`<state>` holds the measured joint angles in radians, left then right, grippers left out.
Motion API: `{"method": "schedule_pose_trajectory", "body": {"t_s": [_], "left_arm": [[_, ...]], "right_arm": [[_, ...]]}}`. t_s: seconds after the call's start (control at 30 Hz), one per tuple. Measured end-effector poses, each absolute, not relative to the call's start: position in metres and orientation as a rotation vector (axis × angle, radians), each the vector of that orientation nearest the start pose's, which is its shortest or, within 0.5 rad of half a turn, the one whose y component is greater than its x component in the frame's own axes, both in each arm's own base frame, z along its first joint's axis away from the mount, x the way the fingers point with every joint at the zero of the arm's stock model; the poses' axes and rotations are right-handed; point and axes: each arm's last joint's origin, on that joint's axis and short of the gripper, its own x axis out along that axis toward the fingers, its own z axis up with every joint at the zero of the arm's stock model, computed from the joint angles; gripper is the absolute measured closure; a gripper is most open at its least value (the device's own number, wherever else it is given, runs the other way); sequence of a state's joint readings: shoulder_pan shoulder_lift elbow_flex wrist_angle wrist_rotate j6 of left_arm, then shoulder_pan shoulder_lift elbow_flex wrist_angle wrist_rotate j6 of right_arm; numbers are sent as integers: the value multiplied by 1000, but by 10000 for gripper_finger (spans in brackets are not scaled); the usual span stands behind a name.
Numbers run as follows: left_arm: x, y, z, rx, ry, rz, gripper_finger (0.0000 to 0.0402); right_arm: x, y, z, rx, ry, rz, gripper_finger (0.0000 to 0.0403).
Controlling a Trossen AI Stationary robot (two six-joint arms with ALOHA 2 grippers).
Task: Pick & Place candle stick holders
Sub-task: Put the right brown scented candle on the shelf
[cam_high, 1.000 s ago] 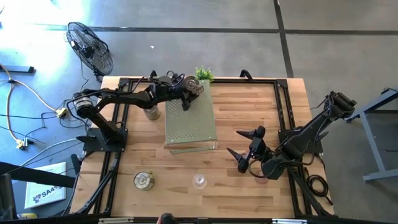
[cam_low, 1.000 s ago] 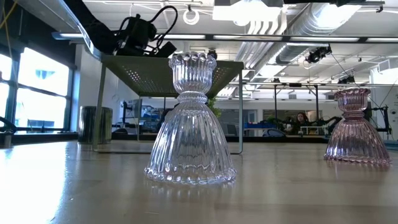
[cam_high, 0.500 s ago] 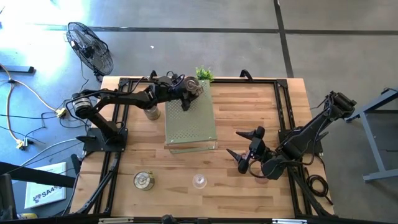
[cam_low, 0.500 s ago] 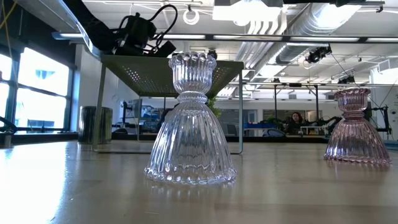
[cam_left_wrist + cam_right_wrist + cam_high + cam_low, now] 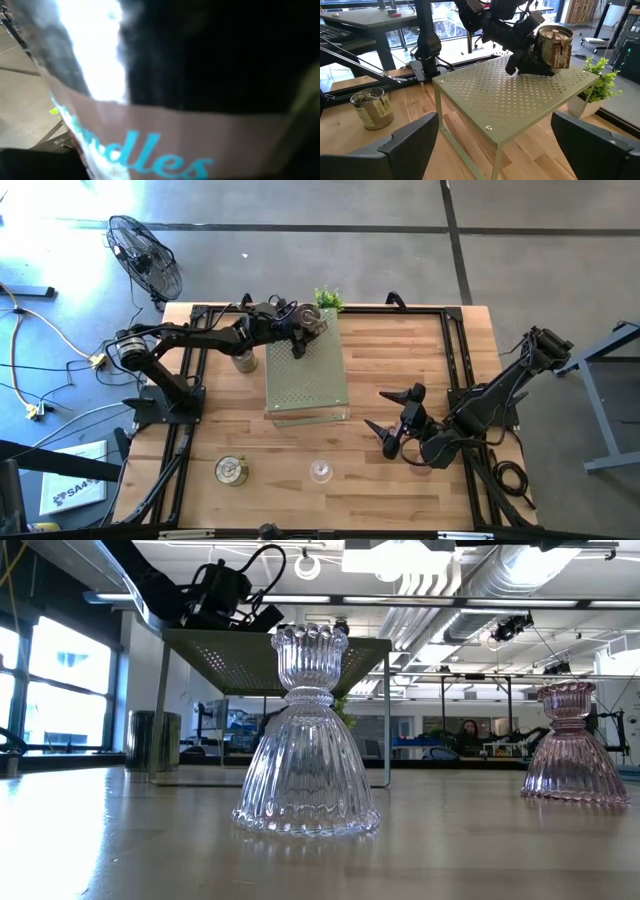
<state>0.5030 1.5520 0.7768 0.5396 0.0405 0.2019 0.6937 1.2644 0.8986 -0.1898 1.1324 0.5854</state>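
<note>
At the near edge of the wooden table [image 5: 400, 360], a clear glass candle stick holder [image 5: 307, 735] stands upright on its flared base. In the high view it sits between a metal candle stick holder [image 5: 231, 470] to its left, also near the front edge, and a pink glass candle stick holder [image 5: 574, 745] to its right, which stands upright and lies mostly beneath the right arm from above.

Just beyond that pink piece, the right end effector [image 5: 393, 420] hovers over the table right of the centre, its fingers [image 5: 410, 140] spread wide apart with nothing between them. It faces the pale green perforated board [image 5: 305, 370], a small raised platform on thin legs at the middle of the table.

Left of the board, on the table top, stands a second metal candle stick holder [image 5: 243, 360] with a paper label on its side.

At the board's far corner, the left end effector [image 5: 305, 330] is clamped on a third metal candle stick holder [image 5: 552, 46], which is upright and at the board's surface; whether it rests on the board cannot be told. The left wrist view is filled by this holder's label at close range.

Just behind the board's far edge sits a small green plant [image 5: 327, 299] in a white pot.
</note>
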Motion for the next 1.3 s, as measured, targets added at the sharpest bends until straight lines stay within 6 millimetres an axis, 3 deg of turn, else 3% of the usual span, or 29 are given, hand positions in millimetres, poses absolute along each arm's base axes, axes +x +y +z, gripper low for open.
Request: {"method": "schedule_pose_trajectory", "body": {"t_s": [1.3], "left_arm": [[281,150,220,203,343,302,41]], "right_arm": [[216,145,282,130,203,-499,22]]}}
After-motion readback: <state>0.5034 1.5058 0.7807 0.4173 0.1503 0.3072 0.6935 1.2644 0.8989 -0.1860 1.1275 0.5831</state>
